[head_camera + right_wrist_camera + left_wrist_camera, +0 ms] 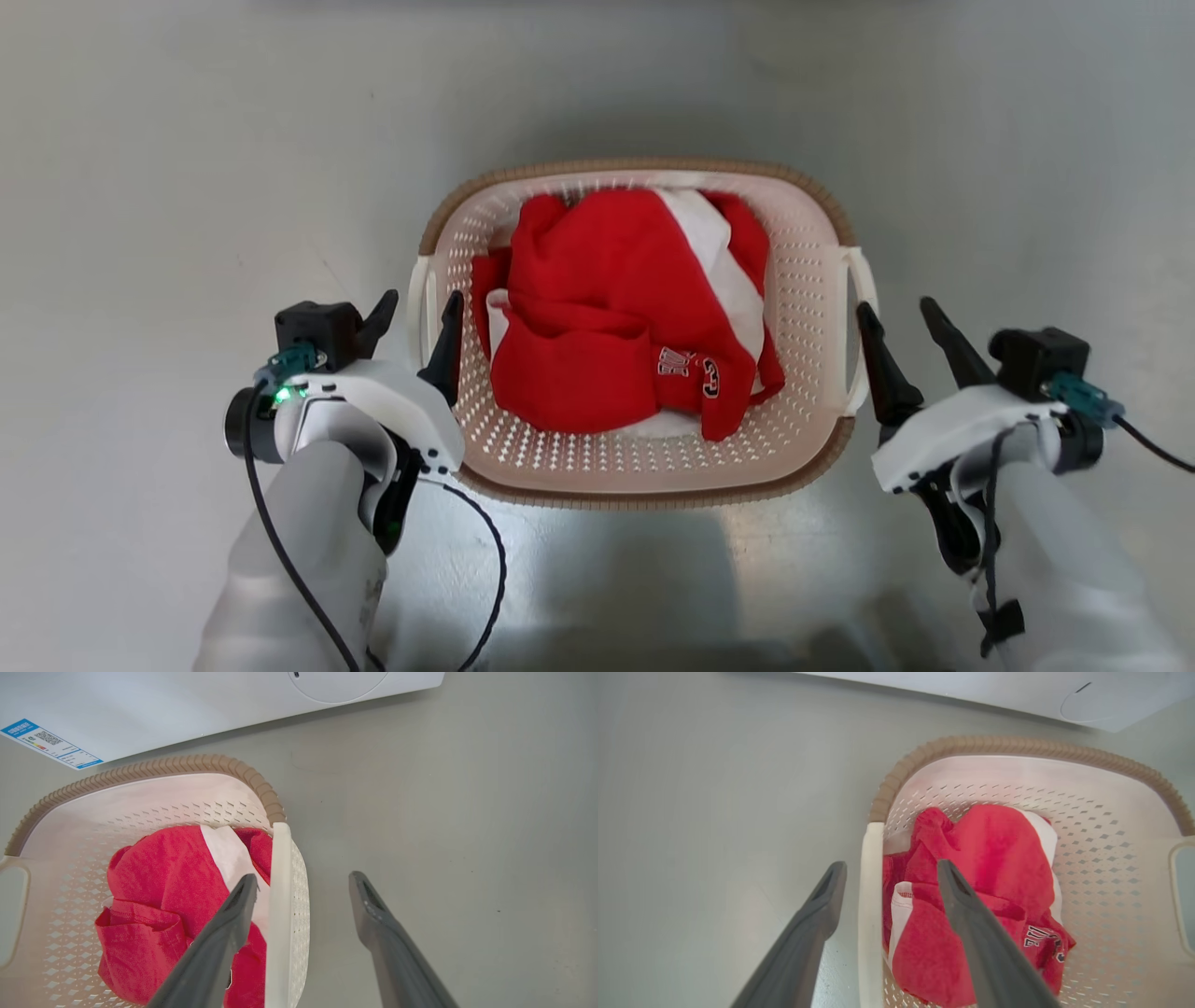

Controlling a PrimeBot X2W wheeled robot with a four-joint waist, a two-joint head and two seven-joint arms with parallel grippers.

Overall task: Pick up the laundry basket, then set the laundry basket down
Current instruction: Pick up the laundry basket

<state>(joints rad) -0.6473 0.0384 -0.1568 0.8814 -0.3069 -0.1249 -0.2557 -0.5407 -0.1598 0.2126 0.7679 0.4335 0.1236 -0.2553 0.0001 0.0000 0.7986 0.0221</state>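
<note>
Laundry basket [653, 169]: left end effector [421, 301], right end effector [895, 306] gape astride its handles [861, 266]

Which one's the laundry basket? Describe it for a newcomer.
On the floor before the white washing machine, look between the left gripper and right gripper. The laundry basket is cream, perforated, holding a red garment; its tan woven-look rim and white loop handles mark it out.

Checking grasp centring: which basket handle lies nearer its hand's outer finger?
The left handle: it lies close to the left hand's outer finger, while the right handle sits beside the right hand's inner finger.
</note>
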